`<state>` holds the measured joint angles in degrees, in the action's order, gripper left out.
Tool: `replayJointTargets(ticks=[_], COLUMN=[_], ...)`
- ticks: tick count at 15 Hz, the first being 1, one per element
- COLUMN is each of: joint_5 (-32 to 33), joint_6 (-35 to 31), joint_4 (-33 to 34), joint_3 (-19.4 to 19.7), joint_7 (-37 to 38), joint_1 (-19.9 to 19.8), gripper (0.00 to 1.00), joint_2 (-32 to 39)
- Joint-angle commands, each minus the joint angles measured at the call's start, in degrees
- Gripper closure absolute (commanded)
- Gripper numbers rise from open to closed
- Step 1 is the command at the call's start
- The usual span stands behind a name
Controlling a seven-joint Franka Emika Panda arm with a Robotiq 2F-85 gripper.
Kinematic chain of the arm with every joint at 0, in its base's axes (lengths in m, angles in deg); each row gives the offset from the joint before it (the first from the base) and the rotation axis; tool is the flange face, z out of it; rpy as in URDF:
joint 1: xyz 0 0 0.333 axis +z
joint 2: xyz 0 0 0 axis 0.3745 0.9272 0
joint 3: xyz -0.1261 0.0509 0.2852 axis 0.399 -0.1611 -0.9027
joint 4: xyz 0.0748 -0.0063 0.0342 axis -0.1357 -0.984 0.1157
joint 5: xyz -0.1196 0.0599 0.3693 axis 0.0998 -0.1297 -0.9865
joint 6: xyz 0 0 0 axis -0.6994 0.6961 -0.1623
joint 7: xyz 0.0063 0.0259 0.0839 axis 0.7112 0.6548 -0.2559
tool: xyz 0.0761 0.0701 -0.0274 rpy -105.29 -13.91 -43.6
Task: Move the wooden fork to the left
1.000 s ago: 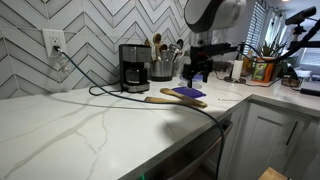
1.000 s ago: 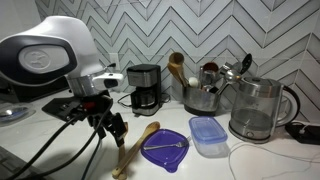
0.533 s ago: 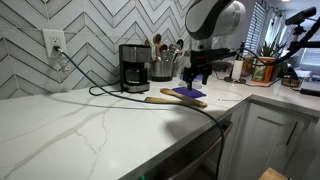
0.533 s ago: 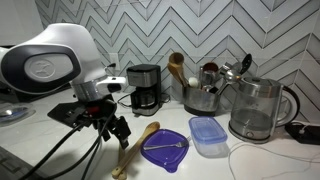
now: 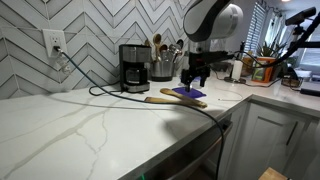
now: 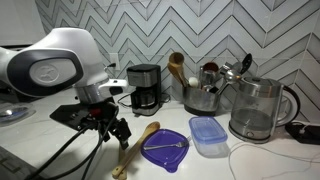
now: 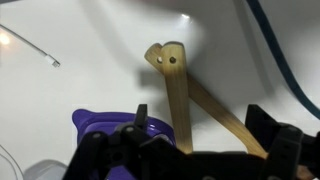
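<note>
Two wooden utensils lie crossed on the white counter, their handle ends meeting. In the wrist view the wooden fork (image 7: 215,108) runs diagonally between my fingers, and the other utensil (image 7: 178,95), with a hole in its end, runs straight. In both exterior views they show as two separate tan pieces. My gripper (image 7: 200,128) is open and empty, hovering just above them (image 5: 197,74) (image 6: 113,128). The purple flat disc (image 7: 100,125) lies beside them (image 6: 165,150).
A black coffee maker (image 5: 134,68) (image 6: 146,88) and a utensil crock (image 5: 162,66) stand against the tiled wall. A blue lidded container (image 6: 207,136) and a glass kettle (image 6: 258,108) sit beside the disc. A dark teal cable (image 5: 110,93) crosses the counter.
The arm has lowered a little and shifted towards the crossed utensils. The utensils and the disc have not moved.
</note>
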<state>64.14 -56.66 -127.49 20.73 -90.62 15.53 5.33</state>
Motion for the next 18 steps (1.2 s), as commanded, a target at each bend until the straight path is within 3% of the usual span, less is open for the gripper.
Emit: replayJointTargets(ticks=[1, 13, 15, 16, 18], joint_5=[-1.87, -4.70, -5.00, -5.18, -5.22], joint_6=[-3.14, -11.92, -12.75, -13.06, -13.53], joint_4=[0.04, 0.37, 0.47, 0.49, 0.54], joint_3=[1.42, 3.19, 3.31, 3.36, 3.35], joint_7=[-3.29, -5.59, -5.69, -5.76, -5.73], joint_1=[0.62, -0.14, -0.24, -0.28, -0.42], gripper=[0.00, 0.01, 0.26, 0.30, 0.47], joint_2=[3.05, 10.55, 11.46, 11.78, 12.30])
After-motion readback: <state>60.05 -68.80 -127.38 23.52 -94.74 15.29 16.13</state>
